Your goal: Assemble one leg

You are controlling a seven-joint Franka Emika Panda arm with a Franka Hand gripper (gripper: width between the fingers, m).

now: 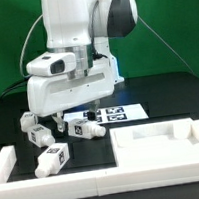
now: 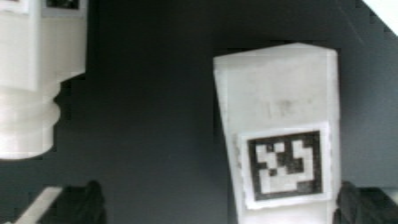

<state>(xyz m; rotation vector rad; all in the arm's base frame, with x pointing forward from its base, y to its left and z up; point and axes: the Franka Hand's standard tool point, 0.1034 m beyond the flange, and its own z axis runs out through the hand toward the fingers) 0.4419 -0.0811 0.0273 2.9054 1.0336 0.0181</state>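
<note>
One leg (image 2: 279, 110) lies flat on the desk (image 2: 151, 150), untouched. Your tool (image 2: 224, 203) hangs spread wide, a finger either side of it, judged so placed to close across its width. Nothing is held yet.

On the wrist view, hemmed in: with fingers (image 2: 71, 205) spread wide either side of the leg (image 2: 281, 120), a neighbouring peg (image 2: 32, 85) just beside it; passable only along the dark strip of tabletop (image 2: 151, 120) between those 2 and the bare tabletop right of the leg. On the exterior view, clock centred on the fingers: crowded from 7 to 9 o'clock by 3 pegs (image 1: 40, 137); blocked at 3 o'clock by the marker board (image 1: 117, 113); walled at 5 o'clock by the tray-like panel (image 1: 158, 141), at 6 o'clock by a white rail (image 1: 98, 181). Open over bare tabletop beyond board and pegs.
</note>
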